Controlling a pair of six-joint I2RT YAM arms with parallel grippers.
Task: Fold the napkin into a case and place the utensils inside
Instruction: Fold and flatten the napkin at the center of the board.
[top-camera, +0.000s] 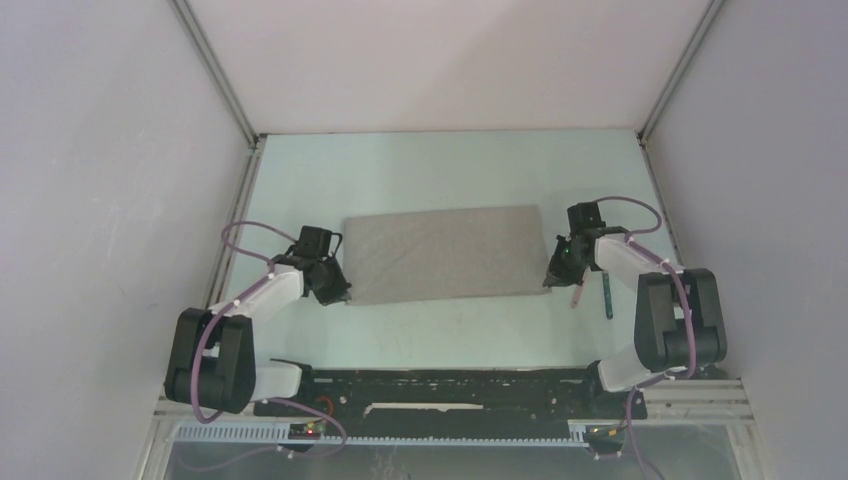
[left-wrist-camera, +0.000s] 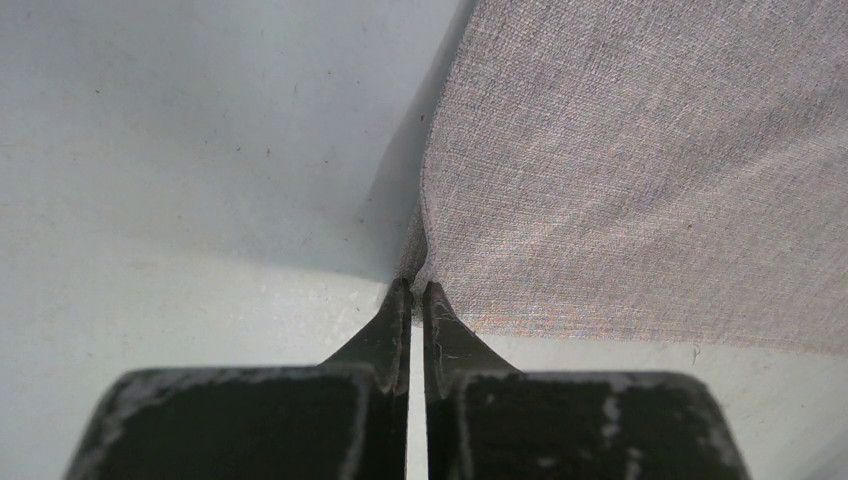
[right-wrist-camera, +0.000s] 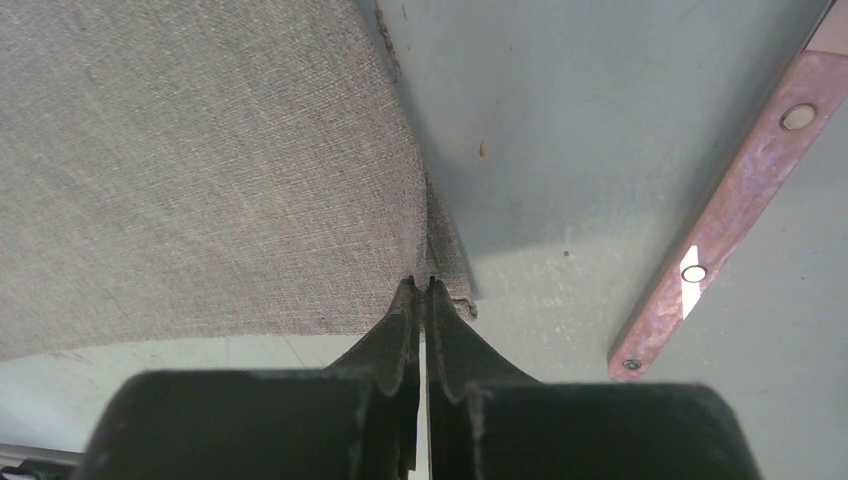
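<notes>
The taupe-grey napkin (top-camera: 445, 253) lies in the middle of the table as a wide rectangle, its near edge raised at both ends. My left gripper (top-camera: 340, 292) is shut on its near left corner, and the cloth (left-wrist-camera: 640, 160) rises from the fingertips (left-wrist-camera: 417, 290). Pinching the near right corner is my right gripper (top-camera: 550, 282), with the cloth (right-wrist-camera: 200, 160) spreading to the left of its tips (right-wrist-camera: 423, 283). Right of that gripper lie the utensils: a pale pink handle (top-camera: 577, 294), coppery with rivets (right-wrist-camera: 730, 200) up close, and a dark teal handle (top-camera: 607, 295). Fork tines are hidden.
White enclosure walls (top-camera: 110, 200) stand on both sides and at the back. A black rail (top-camera: 430, 385) with the arm bases runs along the near edge. The pink utensil lies close beside my right fingers.
</notes>
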